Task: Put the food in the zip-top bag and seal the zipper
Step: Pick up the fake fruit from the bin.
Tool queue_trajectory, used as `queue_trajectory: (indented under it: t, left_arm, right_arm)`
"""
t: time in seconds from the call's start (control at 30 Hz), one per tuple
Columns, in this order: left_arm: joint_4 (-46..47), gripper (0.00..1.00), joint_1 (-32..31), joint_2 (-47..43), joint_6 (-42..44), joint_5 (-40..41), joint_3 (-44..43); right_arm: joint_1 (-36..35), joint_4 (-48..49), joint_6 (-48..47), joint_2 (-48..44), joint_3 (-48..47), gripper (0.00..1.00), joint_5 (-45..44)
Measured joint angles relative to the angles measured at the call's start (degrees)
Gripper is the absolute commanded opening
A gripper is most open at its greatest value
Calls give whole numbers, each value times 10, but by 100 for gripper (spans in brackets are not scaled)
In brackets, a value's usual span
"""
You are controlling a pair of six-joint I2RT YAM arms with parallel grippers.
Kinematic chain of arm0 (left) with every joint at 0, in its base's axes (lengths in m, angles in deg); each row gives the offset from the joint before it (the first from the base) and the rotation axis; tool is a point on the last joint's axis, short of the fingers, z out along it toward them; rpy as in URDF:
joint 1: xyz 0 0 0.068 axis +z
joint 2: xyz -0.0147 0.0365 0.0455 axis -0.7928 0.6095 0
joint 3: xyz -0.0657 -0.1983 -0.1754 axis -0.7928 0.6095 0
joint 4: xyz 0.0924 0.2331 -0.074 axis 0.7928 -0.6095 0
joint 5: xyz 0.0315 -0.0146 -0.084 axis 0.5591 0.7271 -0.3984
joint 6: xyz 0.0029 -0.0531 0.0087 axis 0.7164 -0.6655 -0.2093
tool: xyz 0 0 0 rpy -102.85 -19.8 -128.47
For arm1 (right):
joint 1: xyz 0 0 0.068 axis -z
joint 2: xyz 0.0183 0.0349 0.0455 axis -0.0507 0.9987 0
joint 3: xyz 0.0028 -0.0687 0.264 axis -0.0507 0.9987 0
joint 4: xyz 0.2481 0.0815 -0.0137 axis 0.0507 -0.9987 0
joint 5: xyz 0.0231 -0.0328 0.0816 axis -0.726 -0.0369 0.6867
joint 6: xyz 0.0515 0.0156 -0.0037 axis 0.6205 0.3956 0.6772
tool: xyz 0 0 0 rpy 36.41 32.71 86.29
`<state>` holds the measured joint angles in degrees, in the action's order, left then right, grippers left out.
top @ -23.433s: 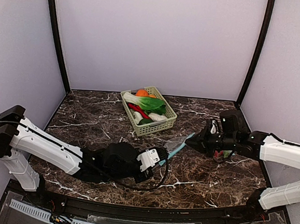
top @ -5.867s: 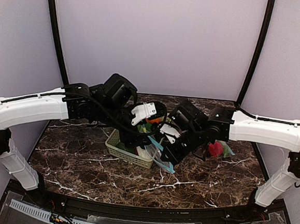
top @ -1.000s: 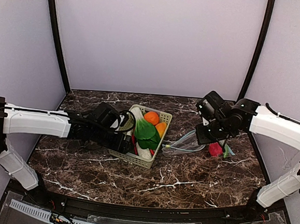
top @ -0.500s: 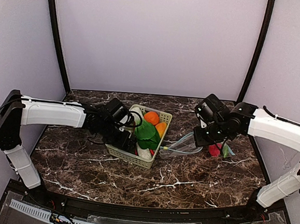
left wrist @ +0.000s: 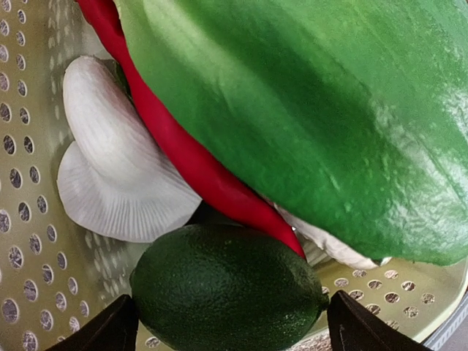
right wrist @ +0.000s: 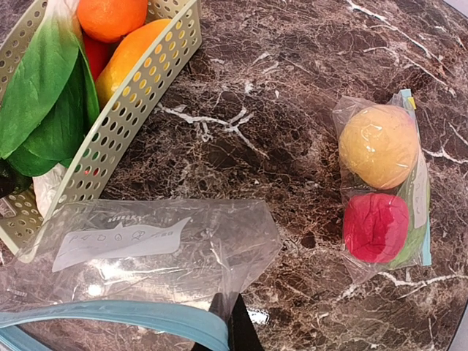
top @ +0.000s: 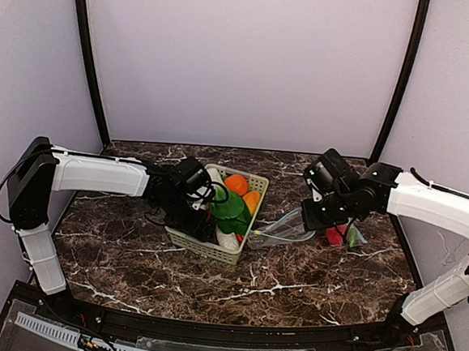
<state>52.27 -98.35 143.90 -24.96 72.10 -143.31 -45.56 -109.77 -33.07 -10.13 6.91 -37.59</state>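
Left gripper (left wrist: pixel 232 333) is mostly hidden inside the basket (right wrist: pixel 124 117) in the overhead view. In its wrist view only two fingertips (left wrist: pixel 110 329) are seen, cut off at the lower corners, spread wide either side of one dark green fruit (left wrist: pixel 227 289); contact cannot be made out. Above it are counted one red chilli (left wrist: pixel 190 164), two white pieces (left wrist: pixel 117 175) and leafy greens (left wrist: pixel 307 110) – leaf count unclear. At the basket's far end: one orange (right wrist: pixel 111 16), one orange-yellow piece (right wrist: pixel 128 55), part-hidden by the wall. Right gripper (right wrist: pixel 230 322) is pinched together on the blue zipper edge of the empty zip-top bag (right wrist: pixel 161 248), laid on the table (right wrist: pixel 292 95) beside the basket. A second bag (right wrist: pixel 420 197) lies well apart – one peach (right wrist: pixel 378 146), one red apple (right wrist: pixel 375 227) inside.
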Motion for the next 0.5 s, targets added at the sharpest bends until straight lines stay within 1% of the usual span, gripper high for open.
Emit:
queue_trajectory:
  t: [0.13,0.2,0.23,0.3,0.5]
  left_arm:
    - [-2,92,0,7,7,0,-5]
    - [-2,89,0,10,10,1,-7]
    - [-2,84,0,11,11,1,-8]
    - [-2,79,0,11,14,3,-9]
    - [18,68,0,-5,29,7,2]
  right_arm:
    - [0,0,0,-3,4,0,1]
    - [0,1,0,-3,5,0,3]
    - [0,2,0,-3,6,0,3]
    - [0,3,0,-5,7,0,4]
    - [0,5,0,-12,9,0,8]
